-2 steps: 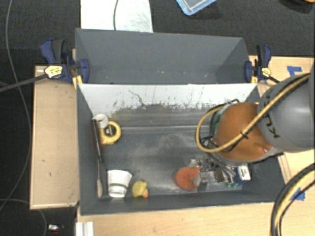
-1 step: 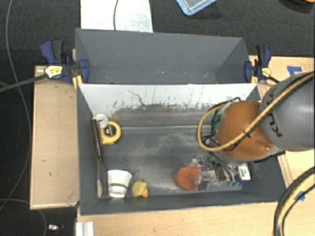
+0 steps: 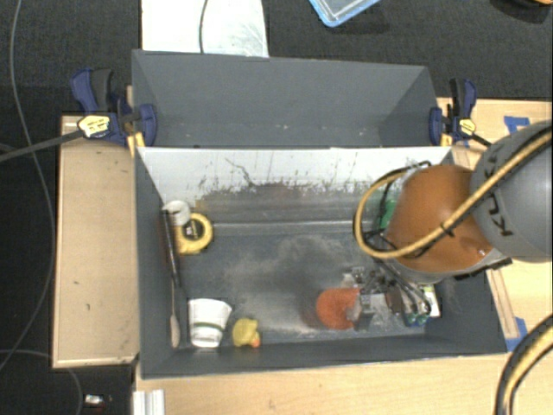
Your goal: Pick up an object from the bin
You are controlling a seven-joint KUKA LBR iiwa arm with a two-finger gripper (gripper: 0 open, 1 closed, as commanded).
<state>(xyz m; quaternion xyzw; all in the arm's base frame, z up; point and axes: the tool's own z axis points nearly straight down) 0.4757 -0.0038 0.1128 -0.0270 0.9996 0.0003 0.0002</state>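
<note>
Most of the bin's (image 3: pixel 276 266) floor lies bare in the middle. A white cup (image 3: pixel 207 321), a small yellow toy (image 3: pixel 246 332) and a yellow ring (image 3: pixel 194 233) keep to the left side. The arm (image 3: pixel 518 188) reaches in from the right and leans down. Its end effector (image 3: pixel 370 305) is low near the front wall, just beside an orange round thing (image 3: pixel 333 309). How far open it is, I cannot tell.

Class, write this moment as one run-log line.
gripper | bin lower right | beside orange round thing | duck, cup lower left
</note>
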